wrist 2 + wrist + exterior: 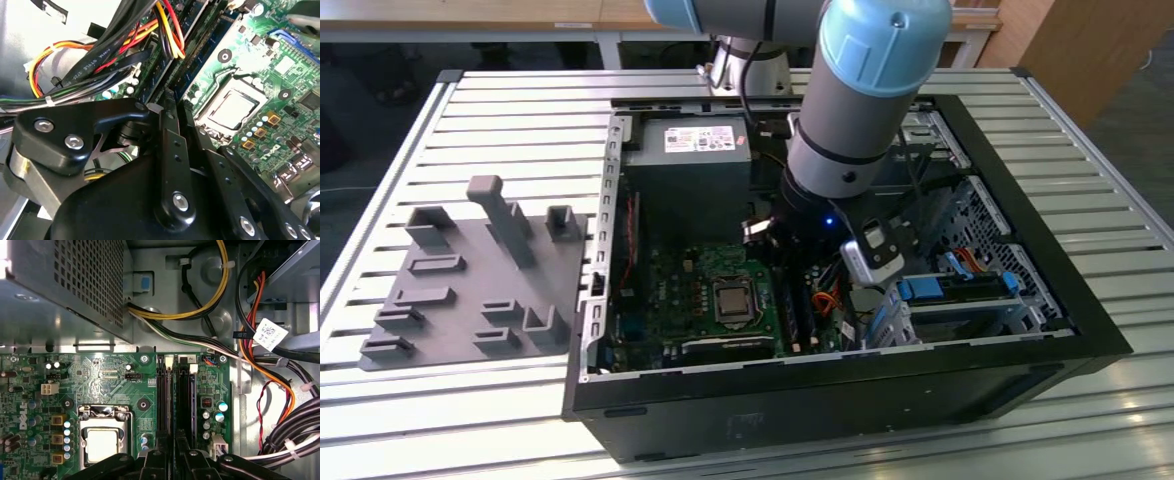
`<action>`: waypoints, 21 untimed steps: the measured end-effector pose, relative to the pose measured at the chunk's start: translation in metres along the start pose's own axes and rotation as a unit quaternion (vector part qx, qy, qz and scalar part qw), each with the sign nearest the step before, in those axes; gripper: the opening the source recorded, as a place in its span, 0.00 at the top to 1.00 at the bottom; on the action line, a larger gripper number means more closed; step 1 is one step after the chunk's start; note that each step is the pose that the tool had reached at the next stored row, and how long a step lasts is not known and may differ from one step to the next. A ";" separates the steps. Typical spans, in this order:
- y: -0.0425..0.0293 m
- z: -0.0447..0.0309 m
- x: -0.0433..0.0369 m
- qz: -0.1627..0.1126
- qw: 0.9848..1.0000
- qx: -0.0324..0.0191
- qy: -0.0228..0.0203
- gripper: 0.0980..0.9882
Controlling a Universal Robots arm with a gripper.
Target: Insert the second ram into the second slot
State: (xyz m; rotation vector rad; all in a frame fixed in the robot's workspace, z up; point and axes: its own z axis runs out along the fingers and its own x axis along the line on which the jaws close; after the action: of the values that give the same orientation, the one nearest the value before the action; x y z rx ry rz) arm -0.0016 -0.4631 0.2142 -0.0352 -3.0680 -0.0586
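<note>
The arm [854, 110], pale blue caps over grey tube, reaches straight down into an open black steel computer case [854, 400]. Its matte black gripper [807, 265] hangs low over the green motherboard [100, 375], directly above the two long, narrow black memory slots [187, 395] that run side by side. In both wrist views its bolted black links converge right over those slots [200, 40]. Whether the pincer is clenched or released I cannot tell, and I cannot tell whether the second ram sits in it or in a slot.

Beside the slots lies the square, shiny metal CPU socket [102, 440]. Beyond them stands the perforated grey power supply [65, 285], with yellow, black and orange cables [200, 310] looping past.

The case rests on a table of ribbed aluminium slats [520, 110]. A grey plastic fixture plate [454, 300] with upright blocks lies toward the exterior view's left. Wooden furniture [1081, 50] stands behind.
</note>
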 end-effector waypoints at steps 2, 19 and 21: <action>0.0001 -0.0029 0.0002 0.000 1.000 0.000 0.000 0.87; 0.0004 -0.0111 0.0008 0.000 1.000 0.000 0.000 0.99; 0.0001 -0.0025 0.0003 0.000 1.000 0.000 0.000 0.99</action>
State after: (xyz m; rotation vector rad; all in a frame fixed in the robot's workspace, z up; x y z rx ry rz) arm -0.0016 -0.4631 0.2167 -0.0352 -3.0674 -0.0585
